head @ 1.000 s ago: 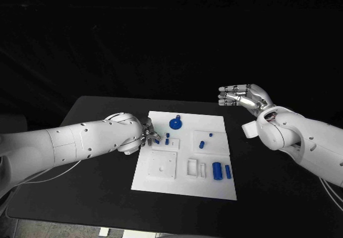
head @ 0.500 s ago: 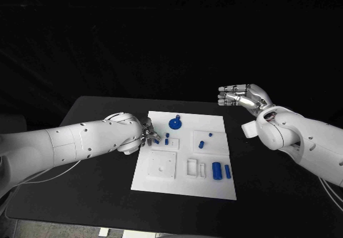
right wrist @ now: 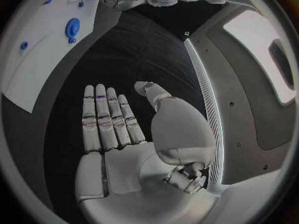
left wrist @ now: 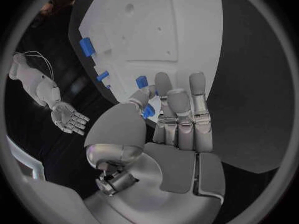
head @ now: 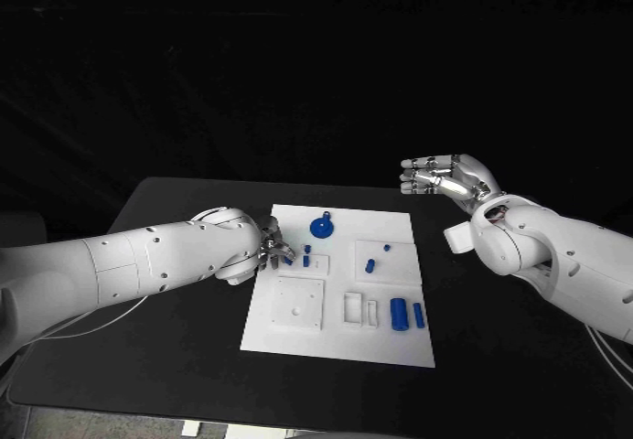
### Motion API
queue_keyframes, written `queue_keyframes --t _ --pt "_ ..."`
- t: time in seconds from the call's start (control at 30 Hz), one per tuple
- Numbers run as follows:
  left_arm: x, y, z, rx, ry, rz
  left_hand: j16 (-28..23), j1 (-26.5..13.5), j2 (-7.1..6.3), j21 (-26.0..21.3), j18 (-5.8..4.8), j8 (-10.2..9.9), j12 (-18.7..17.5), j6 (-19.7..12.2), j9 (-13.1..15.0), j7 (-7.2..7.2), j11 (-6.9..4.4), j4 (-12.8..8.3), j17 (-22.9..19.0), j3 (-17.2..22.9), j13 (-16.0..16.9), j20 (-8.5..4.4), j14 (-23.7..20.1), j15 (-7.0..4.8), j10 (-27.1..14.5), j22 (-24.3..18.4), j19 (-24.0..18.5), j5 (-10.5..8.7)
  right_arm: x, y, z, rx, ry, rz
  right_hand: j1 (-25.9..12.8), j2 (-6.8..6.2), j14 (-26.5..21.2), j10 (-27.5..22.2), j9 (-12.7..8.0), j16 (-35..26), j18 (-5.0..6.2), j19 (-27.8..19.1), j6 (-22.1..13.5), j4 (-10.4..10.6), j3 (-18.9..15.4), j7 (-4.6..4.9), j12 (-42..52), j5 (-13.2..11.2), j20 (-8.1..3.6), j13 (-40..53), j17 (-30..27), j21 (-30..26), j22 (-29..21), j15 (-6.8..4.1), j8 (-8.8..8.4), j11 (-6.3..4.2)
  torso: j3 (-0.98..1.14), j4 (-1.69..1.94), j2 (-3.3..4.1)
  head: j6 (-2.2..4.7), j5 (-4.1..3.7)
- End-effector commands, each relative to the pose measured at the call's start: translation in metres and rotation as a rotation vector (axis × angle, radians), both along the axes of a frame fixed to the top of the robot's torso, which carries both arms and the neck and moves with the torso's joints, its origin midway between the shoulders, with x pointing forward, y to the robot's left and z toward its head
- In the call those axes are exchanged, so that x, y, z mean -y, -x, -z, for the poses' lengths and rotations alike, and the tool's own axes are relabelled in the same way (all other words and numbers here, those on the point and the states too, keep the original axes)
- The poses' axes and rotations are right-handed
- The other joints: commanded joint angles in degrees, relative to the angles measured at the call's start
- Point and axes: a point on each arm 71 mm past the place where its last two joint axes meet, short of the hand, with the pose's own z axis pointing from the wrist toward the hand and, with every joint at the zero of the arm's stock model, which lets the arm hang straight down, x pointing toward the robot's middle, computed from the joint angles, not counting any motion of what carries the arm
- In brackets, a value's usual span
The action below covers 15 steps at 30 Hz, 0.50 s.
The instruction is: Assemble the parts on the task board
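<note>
Left hand (head: 268, 249) has stayed put at the white task board (head: 304, 329), pinching a small blue peg (left wrist: 147, 112), so seating continues; right hand (head: 446, 176) idles open, holding nothing

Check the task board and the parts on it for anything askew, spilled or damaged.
Nothing stands out. The task board lies flat on the black table, its blue parts stay on it, and none looks broken. The left hand works at small blue pieces near the board's left edge; the right hand hovers open, away from it.

Blue parts (head: 323, 226), white task board (head: 301, 329)
</note>
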Motion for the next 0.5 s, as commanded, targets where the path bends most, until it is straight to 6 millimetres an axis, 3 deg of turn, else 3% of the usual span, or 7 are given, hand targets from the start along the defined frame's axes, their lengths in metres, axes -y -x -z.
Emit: queue_keyframes --t 0.03,0.5 --pt "0.0028 0.0034 0.0059 -0.036 -0.006 0.021 -0.33 0.06 -0.62 -0.44 -0.55 0.05 0.14 6.12 -0.25 -5.47 -0.88 -1.1 -0.09 1.63 -0.09 0.16 0.04 -0.41 1.7 0.81 0.04 0.1 -0.0012 0.0006 0.0003 -0.002 -0.002 -0.019 -0.11 0.38 -0.39 -0.46 -0.05 -0.18 0.67 -0.39 -0.34 -0.07 0.1 0.12 -0.23 0.19 -0.09 -0.09 -0.09 -0.02 -0.08 0.13 -0.17 -0.02 0.0 0.06 0.0 -0.02 -0.1" --pt "0.0021 0.0034 0.0072 -0.042 -0.008 0.022 -0.26 0.12 -2.22 -1.23 -0.71 0.08 0.29 6.45 -1.4 -5.77 -0.97 2.22 -0.14 0.02 -0.07 0.2 0.05 -0.43 1.7 0.77 0.42 -1.03 -0.0008 0.0009 0.001 -0.005 -0.002 -0.021 -0.11 0.38 -0.39 -0.46 -0.05 -0.18 0.67 -0.39 -0.34 -0.07 0.1 0.12 -0.23 0.19 -0.09 -0.09 -0.09 -0.02 -0.08 0.13 -0.17 -0.02 0.05 0.03 0.0 -0.07 -0.15"
